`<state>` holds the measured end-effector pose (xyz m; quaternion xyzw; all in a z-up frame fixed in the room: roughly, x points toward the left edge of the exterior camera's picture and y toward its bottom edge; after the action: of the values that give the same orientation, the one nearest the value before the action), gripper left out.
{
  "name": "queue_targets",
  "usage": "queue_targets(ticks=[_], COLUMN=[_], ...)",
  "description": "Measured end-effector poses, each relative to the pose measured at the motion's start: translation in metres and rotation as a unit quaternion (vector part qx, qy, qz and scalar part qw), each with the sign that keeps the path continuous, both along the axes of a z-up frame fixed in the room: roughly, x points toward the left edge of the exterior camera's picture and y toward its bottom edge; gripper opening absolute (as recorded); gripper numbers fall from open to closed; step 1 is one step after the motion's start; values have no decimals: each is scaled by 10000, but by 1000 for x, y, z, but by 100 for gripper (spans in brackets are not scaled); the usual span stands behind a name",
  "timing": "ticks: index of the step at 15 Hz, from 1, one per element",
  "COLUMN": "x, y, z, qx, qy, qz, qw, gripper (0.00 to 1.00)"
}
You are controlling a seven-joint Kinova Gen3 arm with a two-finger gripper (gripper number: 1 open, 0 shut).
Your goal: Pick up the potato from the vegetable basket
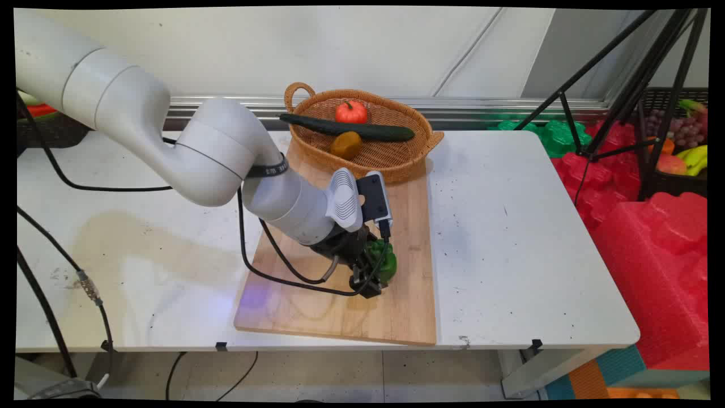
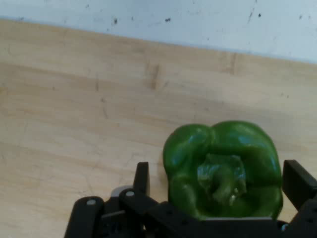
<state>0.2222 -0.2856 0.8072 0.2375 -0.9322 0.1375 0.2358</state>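
One green pepper (image 2: 223,171) sits between jaws (image 1: 371,272) on wooden cutting board (image 1: 317,306), board on white worktop (image 1: 510,238). Jaws spread, one finger (image 2: 142,177) just left of pepper, other finger just right; contact cannot be told. Step judged: bracketing pepper, grip not yet made. Next move would call for fingers closing evenly on both flanks. Arm reaches from upper left, wrist bent down low over board. Wicker basket (image 1: 408,164) behind holds cucumber (image 1: 351,128), tomato (image 1: 351,111), brownish fruit (image 1: 345,144).

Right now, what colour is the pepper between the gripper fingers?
Glossy green pepper, all over; clearest in the hand view, sitting on the wooden board.
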Motion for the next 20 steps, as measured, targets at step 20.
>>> queue_targets(ticks=[20], x=[103], y=[4], z=[118], qx=[-845], qy=[656], qz=[753], qw=[9914], gripper=[100])
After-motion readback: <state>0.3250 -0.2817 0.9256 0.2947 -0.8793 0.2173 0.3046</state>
